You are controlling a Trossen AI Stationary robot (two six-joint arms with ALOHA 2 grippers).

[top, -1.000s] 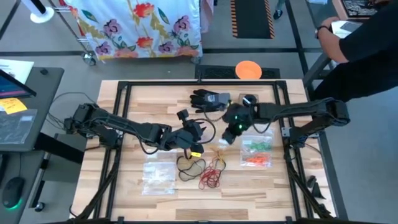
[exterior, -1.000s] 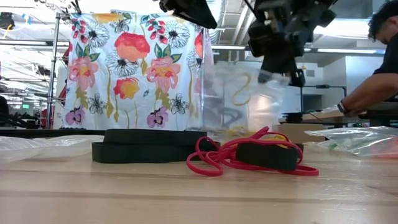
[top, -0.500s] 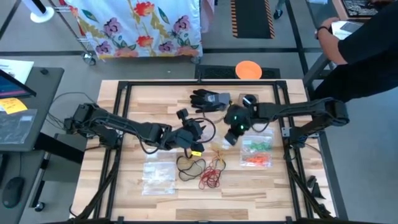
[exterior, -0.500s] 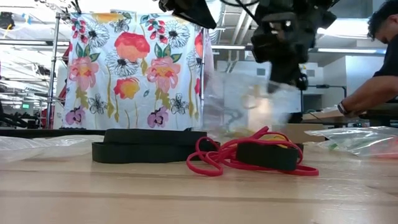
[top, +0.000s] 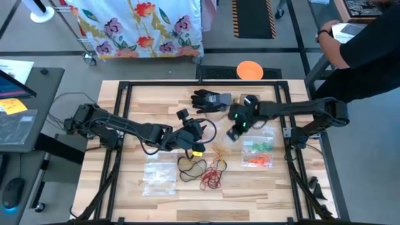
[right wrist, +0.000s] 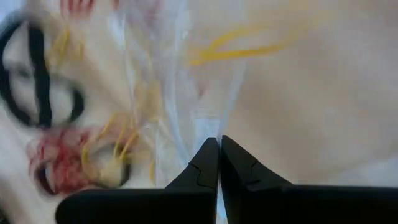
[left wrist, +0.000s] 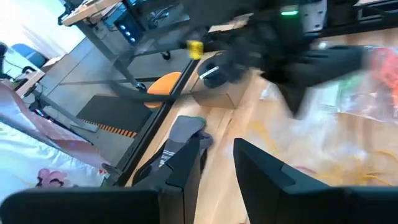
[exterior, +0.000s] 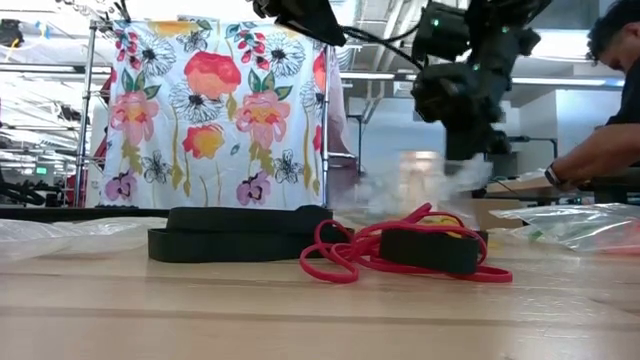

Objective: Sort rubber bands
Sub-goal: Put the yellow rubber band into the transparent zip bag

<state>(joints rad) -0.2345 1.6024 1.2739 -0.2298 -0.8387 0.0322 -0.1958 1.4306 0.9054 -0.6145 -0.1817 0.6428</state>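
- Your right gripper point(top: 234, 132) hangs above mid-tabletop point(top: 156, 106), near the black glove point(top: 209, 100); its fingers point(right wrist: 205, 165) are pinched closed on the edge of a clear plastic bag point(exterior: 400, 185) holding yellow bands.
- Your left gripper point(top: 195, 149) hangs high at centre, fingers point(left wrist: 186, 168) partly apart; you cannot tell whether they grip anything.
- Rubber bands: black loops point(top: 190, 167) and red loops point(top: 212, 180) lie loose just in front of the left gripper; green and orange ones point(top: 257, 154) sit bagged to the right.
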